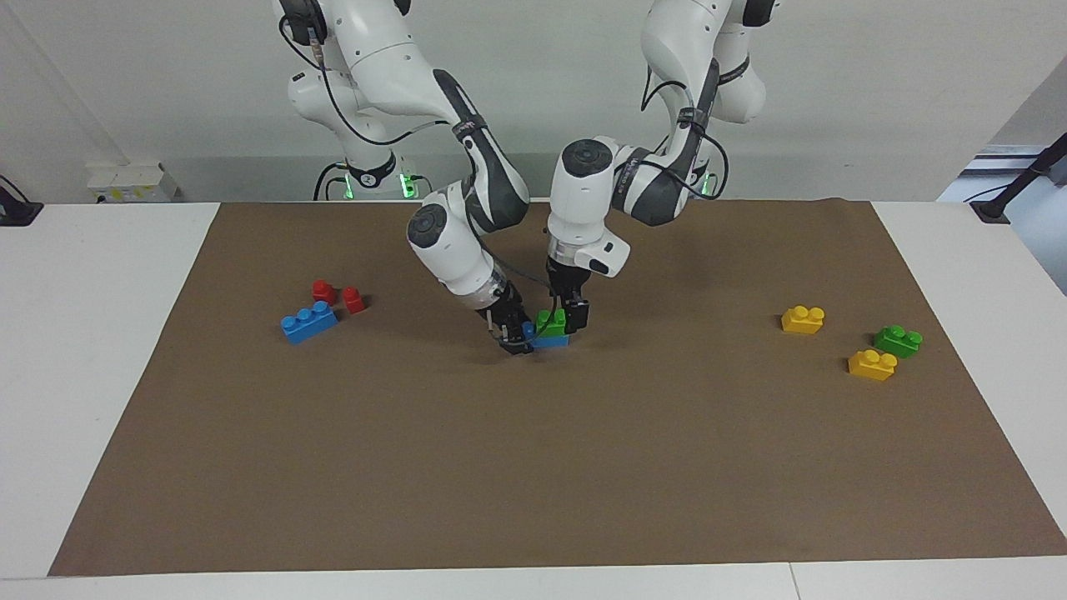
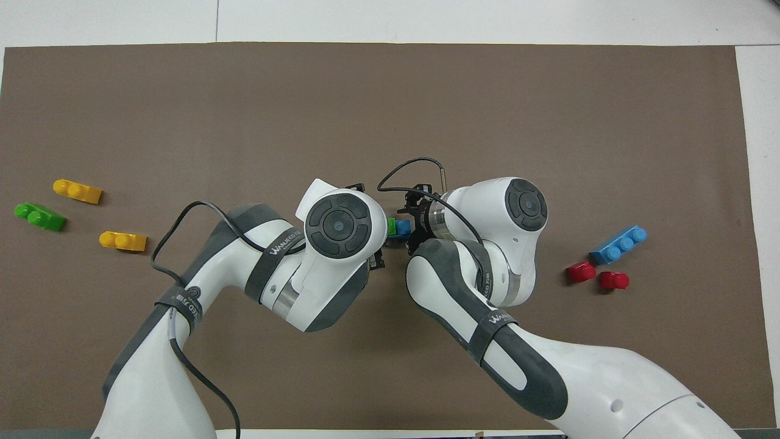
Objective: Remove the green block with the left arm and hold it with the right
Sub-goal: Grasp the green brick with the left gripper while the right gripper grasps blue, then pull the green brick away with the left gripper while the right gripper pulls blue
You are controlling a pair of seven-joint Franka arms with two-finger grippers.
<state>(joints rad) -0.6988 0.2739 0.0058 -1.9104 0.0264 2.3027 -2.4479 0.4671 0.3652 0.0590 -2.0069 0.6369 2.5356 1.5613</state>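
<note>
The green block (image 1: 551, 322) sits stacked on a blue brick (image 1: 552, 339) in the middle of the brown mat (image 1: 533, 467). My left gripper (image 1: 568, 323) comes straight down on the green block, and its fingers are open above it. My right gripper (image 1: 520, 340) comes in tilted, low on the mat, and is closing on the end of the blue brick toward the right arm's side. In the overhead view only slivers of the green block (image 2: 392, 227) and the blue brick (image 2: 402, 228) show between the two wrists. The left wrist hides the left gripper there.
A blue three-stud brick (image 1: 308, 322) and two red pieces (image 1: 323, 291) (image 1: 353, 300) lie toward the right arm's end. Two yellow bricks (image 1: 803, 319) (image 1: 872, 364) and a darker green brick (image 1: 898, 340) lie toward the left arm's end.
</note>
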